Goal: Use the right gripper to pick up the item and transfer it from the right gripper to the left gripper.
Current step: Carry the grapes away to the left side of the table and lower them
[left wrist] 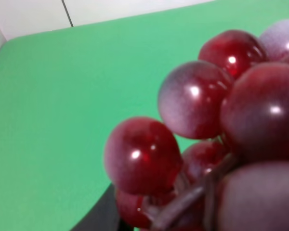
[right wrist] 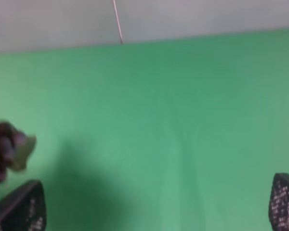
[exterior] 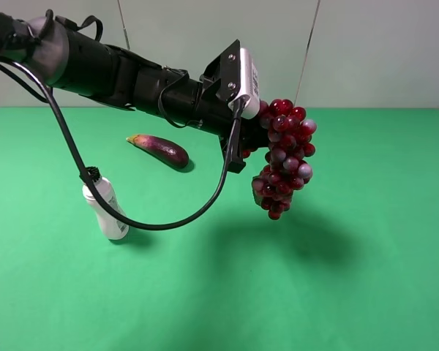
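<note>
The bunch of dark red and purple grapes (exterior: 285, 157) hangs in the air above the green table. My left gripper (exterior: 254, 140), on the long black arm with the white wrist box (exterior: 247, 73), is shut on the top of the bunch. In the left wrist view the grapes (left wrist: 221, 120) fill the lower right of the frame up close. My right gripper (right wrist: 159, 209) is open and empty, its fingertips (right wrist: 24, 209) wide apart. The grapes show blurred at that view's edge (right wrist: 2, 147), apart from the fingers. The right arm is out of the exterior high view.
A purple eggplant (exterior: 161, 150) lies on the green table (exterior: 351, 278) at the back left. A white bottle with a black cap (exterior: 110, 212) stands in front of it. A thick black cable (exterior: 154, 223) loops below the left arm. A white wall is behind.
</note>
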